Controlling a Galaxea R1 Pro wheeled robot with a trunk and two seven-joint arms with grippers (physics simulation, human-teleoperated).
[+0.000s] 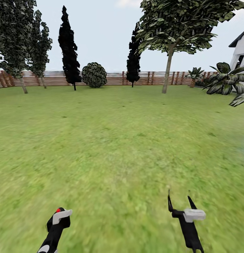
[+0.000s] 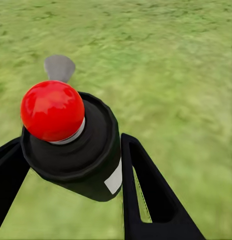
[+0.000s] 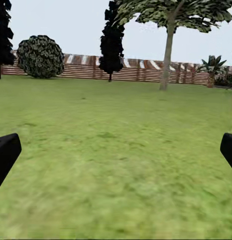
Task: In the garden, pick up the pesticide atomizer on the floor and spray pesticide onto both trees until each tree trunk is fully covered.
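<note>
1. Pesticide atomizer (image 2: 70, 145), black with a red ball top, pinched between left gripper (image 2: 70, 165) fingers (image 2: 146, 195) above the lawn (image 1: 118, 140).
2. Right gripper (image 1: 181, 203) fingers spread, holding nothing.
3. Slim-trunked tree (image 1: 167, 70) far ahead by the slat fence (image 1: 111, 78).

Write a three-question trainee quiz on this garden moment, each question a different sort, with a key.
1. True or false: the left claw is shut on the pesticide atomizer.
2. Multiple choice: the atomizer's round knob is A) blue, B) red, C) yellow.
3. Fill in: the right claw holds ____ and stands open over the lawn.

Key:
1. True; in the left wrist view both fingers flank the black body.
2. B.
3. Nothing. The tan-trunked tree stands far ahead by the wooden fence.
</note>
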